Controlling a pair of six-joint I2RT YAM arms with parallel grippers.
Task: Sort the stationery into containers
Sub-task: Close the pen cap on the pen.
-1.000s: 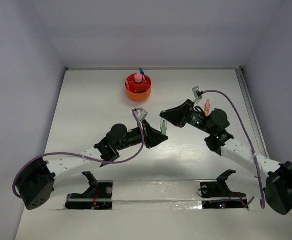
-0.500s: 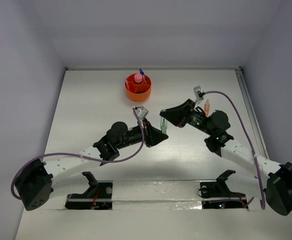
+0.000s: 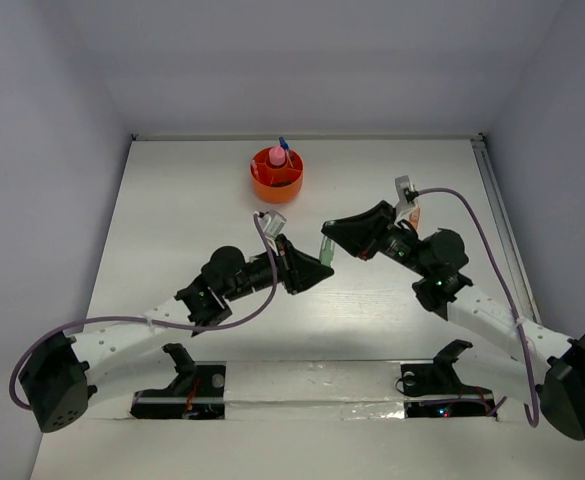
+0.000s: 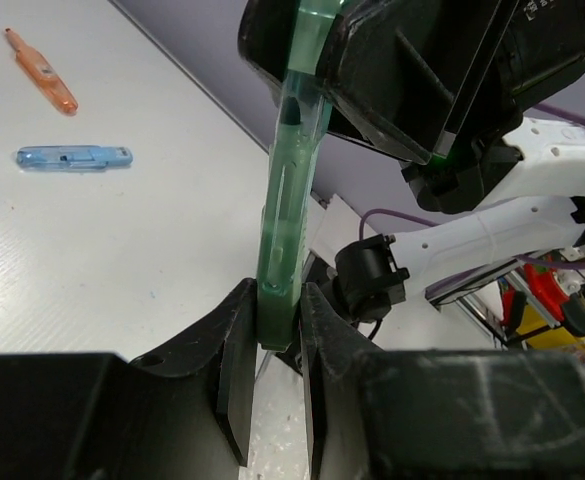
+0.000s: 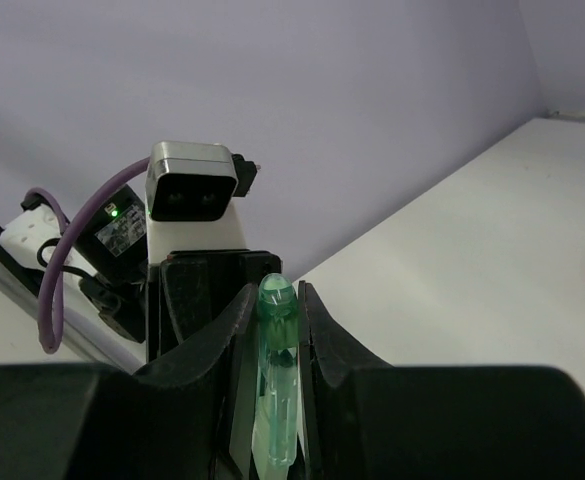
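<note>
One green piece (image 4: pixel 290 190) clamped by left tool (image 4: pixel 275 318), right tool (image 5: pixel 277 303).

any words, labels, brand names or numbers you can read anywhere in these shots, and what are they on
No text can be read in any view.
green pen: no print shows.
blue pen and orange pen: any marks are too small to read.
orange tub: no label visible.
coloured clutter at the corner of the left wrist view: too blurred to read.

White arm links (image 3: pixel 122 345), black joints (image 3: pixel 222 266), purple cables (image 3: pixel 450 194).
</note>
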